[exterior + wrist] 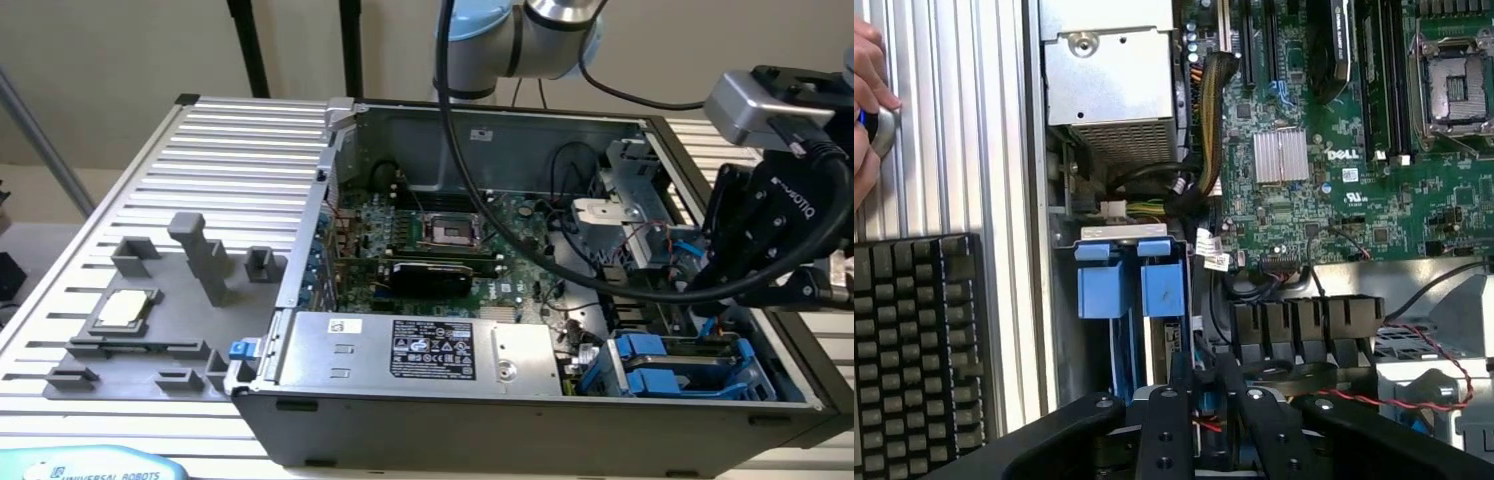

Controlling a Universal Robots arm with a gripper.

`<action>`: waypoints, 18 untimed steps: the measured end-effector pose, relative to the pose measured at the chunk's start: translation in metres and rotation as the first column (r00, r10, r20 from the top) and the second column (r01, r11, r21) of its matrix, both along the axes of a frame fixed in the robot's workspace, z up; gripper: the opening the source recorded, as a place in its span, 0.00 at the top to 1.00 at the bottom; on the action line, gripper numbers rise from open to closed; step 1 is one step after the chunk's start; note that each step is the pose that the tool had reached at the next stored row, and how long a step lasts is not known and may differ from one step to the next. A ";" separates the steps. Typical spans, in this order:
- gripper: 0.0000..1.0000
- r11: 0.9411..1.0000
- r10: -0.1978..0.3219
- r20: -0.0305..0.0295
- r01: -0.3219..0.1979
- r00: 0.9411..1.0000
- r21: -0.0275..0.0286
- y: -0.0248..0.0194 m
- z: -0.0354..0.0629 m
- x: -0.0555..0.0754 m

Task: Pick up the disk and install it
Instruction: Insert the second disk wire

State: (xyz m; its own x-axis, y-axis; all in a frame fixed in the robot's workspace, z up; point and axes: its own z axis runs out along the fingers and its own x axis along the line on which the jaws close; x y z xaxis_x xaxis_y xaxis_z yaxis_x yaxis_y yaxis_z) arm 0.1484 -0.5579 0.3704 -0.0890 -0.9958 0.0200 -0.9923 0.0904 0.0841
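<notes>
You have one open case (534,430) under the gripper (1204,385), with one silver power supply (427,350) further along the same case side. Beside the case lie one keyboard (914,340) and a person's hand (869,100). Just past the fingertips you see two blue carriers side by side in the cage. The disk (1162,290) stands on edge there, its long axis running from its blue tab towards the gripper. The fingers stand close together, but you cannot tell whether they grip anything.
</notes>
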 end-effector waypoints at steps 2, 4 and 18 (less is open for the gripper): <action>0.84 1.000 0.000 0.001 0.000 1.000 -0.001 0.0003 -0.0014 0.000; 0.84 1.000 0.000 0.002 0.000 1.000 -0.002 0.0005 -0.0020 0.000; 0.84 1.000 0.001 0.032 -0.001 0.999 -0.002 -0.0010 -0.0113 -0.015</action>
State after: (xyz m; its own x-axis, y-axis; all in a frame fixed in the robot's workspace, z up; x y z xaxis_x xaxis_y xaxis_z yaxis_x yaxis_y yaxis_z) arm 0.1334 -0.5589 0.3591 -0.0884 -0.9959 0.0194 -0.9946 0.0894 0.0523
